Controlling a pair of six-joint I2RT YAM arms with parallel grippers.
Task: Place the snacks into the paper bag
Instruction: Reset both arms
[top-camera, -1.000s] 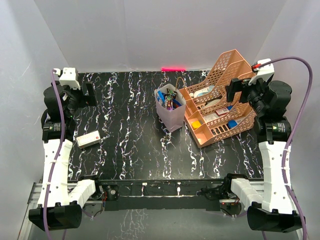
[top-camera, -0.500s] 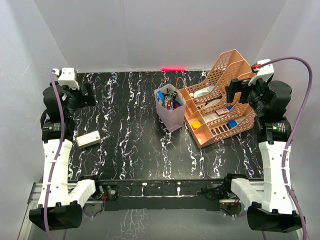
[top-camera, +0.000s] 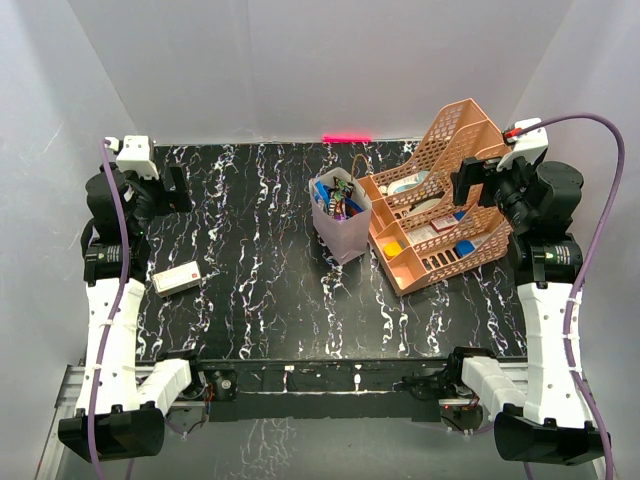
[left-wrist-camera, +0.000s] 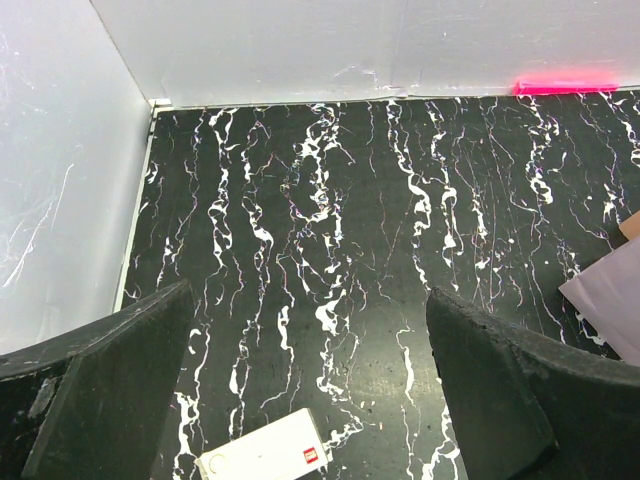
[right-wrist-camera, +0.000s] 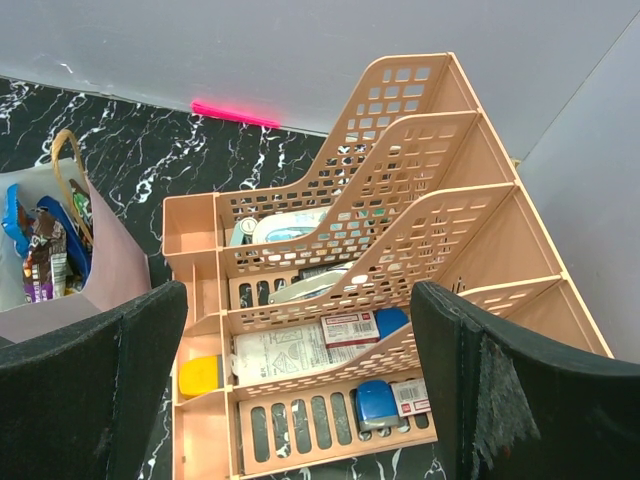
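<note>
Snacks (top-camera: 336, 196) show only inside the paper bag (top-camera: 342, 232). The layout reads as follows, from the bottom of the overhead frame upward.

1. Black marbled table (top-camera: 270, 310): bare along the bottom of the frame, just above the arm bases.
2. Small white box (top-camera: 176, 277) with a red mark: lies flat at the lower left, well apart from the bag. The left wrist view shows it at the bottom edge (left-wrist-camera: 265, 460), below the open fingers. Whether it counts as a snack cannot be told.
3. Paper bag, centre frame: stands upright with its mouth open, so items can be dropped in from above. In the right wrist view, blue and purple-brown packets (right-wrist-camera: 40, 245) stand on end against the bag wall (right-wrist-camera: 110, 275), beneath a tan handle loop.
4. Salmon-pink mesh organiser (top-camera: 440, 160): just right of the bag; contact cannot be confirmed. Its stepped tiers (right-wrist-camera: 400, 190) hold white, yellow and blue items, among them red-labelled packets.
5. Left gripper (top-camera: 176, 190), upper left: jaws wide apart, holding nothing, raised above bare table (left-wrist-camera: 310, 300).
6. Right gripper (top-camera: 466, 184), upper right: jaws wide apart, empty, raised over the organiser (right-wrist-camera: 300, 290).
7. Pink-red strip (top-camera: 346, 138): fixed at the foot of the rear wall.

Assessment: loading appears largely complete. Both arms appear parked clear of the bag, which keeps the handles from being snagged.
</note>
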